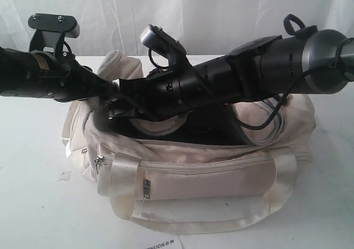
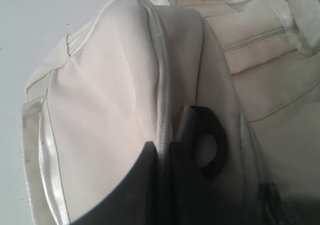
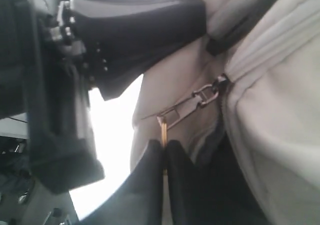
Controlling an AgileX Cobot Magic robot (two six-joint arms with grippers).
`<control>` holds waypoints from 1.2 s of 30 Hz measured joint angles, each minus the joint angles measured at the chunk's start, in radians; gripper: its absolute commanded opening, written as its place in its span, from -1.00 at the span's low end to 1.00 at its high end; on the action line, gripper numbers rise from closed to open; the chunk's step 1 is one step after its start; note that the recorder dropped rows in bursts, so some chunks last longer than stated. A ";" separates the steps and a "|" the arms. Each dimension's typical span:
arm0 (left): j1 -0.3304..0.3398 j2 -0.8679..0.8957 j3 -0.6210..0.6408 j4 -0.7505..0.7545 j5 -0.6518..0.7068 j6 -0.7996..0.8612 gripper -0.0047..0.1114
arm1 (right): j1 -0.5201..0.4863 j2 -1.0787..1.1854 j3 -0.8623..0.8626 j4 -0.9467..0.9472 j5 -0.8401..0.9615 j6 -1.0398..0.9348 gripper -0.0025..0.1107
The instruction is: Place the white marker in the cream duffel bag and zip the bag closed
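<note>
Meanwhile, at the left end of the cream bag [image 1: 193, 177], which sits on a white tabletop [image 1: 33, 166], the left claw [image 2: 163, 152] pinches the bag's seam. Just beside it, the right claw [image 3: 163, 145], reaching across, is pressed together on the zip pull [image 3: 195, 100]. Rightward, the top gapes, dark lining [image 1: 221, 134] showing.

Left arm [image 1: 38, 80] and right arm [image 1: 249, 72] are chunky matte black tubes; the right's got a silver collar [image 1: 323, 61] and a loose black cable [image 1: 253, 127].
</note>
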 measured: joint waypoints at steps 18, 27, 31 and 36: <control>0.000 0.000 0.000 0.000 -0.006 0.000 -0.92 | -0.006 -0.044 0.000 -0.191 0.109 0.158 -0.96; 0.000 0.000 0.000 0.000 -0.006 0.000 -0.92 | -0.006 -0.044 0.000 -0.195 0.215 0.175 -0.96; 0.000 0.000 0.000 0.000 -0.006 0.000 -0.92 | -0.006 -0.050 0.000 -0.207 0.239 0.180 -0.96; 0.000 0.000 0.000 0.000 -0.006 0.000 -0.92 | -0.006 -0.084 0.000 -0.264 0.249 0.196 -0.96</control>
